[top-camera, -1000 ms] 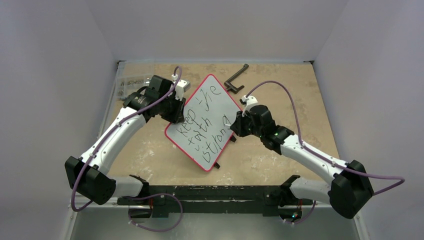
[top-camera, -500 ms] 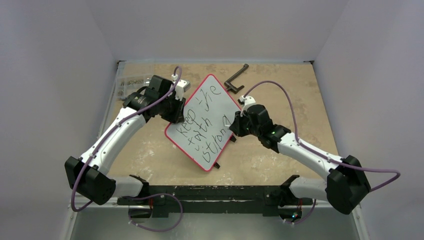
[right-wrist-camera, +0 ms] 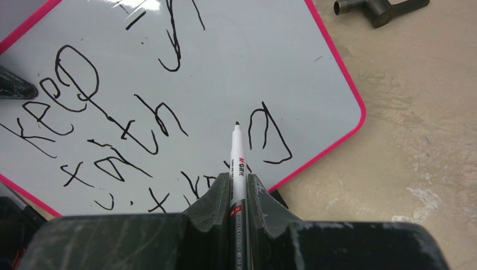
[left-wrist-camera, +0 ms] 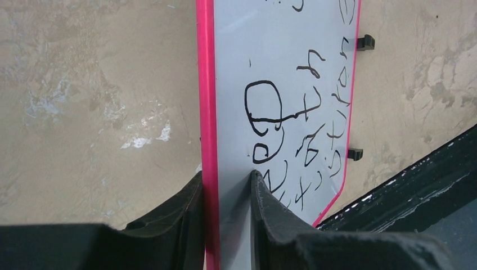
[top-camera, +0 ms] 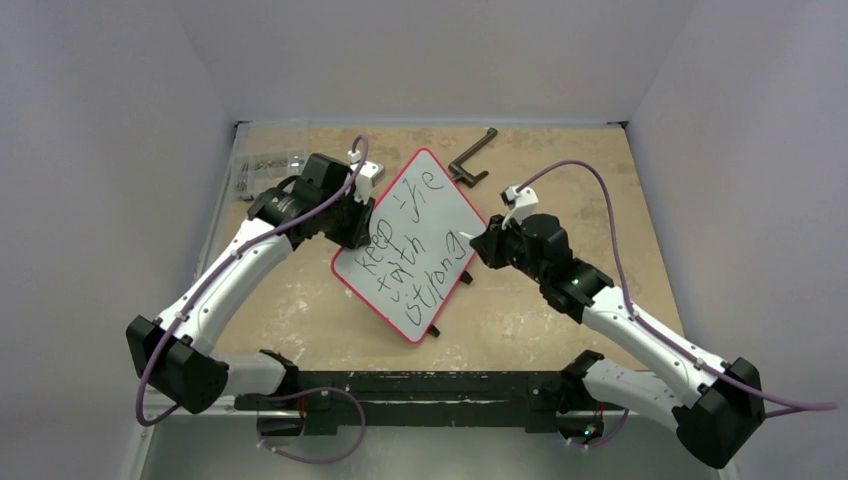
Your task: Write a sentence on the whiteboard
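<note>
Tan tabletop [top-camera: 600, 200]; right end effector [right-wrist-camera: 235, 181] clamped on marker [right-wrist-camera: 237, 160].

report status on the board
Left gripper shut on board rim. Right gripper shut on marker, tip by the last g. Sentence in three lines. Dark tool beyond far edge, clear.

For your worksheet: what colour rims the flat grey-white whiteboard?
Bright pink-red rim, clearest in the left wrist view.

We lose part of the sentence [right-wrist-camera: 147, 130] behind the right tool [right-wrist-camera: 236, 175], and the whiteboard [left-wrist-camera: 281, 62] runs off the left wrist view's top edge
</note>
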Action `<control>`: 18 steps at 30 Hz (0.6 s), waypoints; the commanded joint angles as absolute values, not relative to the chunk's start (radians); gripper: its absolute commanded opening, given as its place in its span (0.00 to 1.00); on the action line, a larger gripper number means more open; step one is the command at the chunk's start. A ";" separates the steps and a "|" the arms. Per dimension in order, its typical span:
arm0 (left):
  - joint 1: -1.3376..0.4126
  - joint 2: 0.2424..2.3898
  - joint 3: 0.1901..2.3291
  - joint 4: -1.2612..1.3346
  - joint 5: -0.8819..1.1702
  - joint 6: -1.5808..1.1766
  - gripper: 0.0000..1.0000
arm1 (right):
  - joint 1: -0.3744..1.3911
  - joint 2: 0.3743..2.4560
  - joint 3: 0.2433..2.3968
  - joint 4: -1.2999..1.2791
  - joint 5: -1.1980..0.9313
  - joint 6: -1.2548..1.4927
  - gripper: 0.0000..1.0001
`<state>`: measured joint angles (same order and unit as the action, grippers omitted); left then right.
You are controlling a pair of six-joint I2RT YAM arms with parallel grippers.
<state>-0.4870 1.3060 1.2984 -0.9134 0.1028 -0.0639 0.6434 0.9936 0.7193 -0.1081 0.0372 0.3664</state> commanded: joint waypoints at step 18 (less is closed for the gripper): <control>-0.495 1.200 1.157 -0.965 -0.022 -0.037 0.00 | 0.646 0.938 0.693 -0.082 0.085 0.383 0.00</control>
<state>-0.4957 1.1866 1.2167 -0.9409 0.0963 -0.0841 0.6434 0.9489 0.7105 -0.1173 0.0864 0.3679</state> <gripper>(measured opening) 0.256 0.093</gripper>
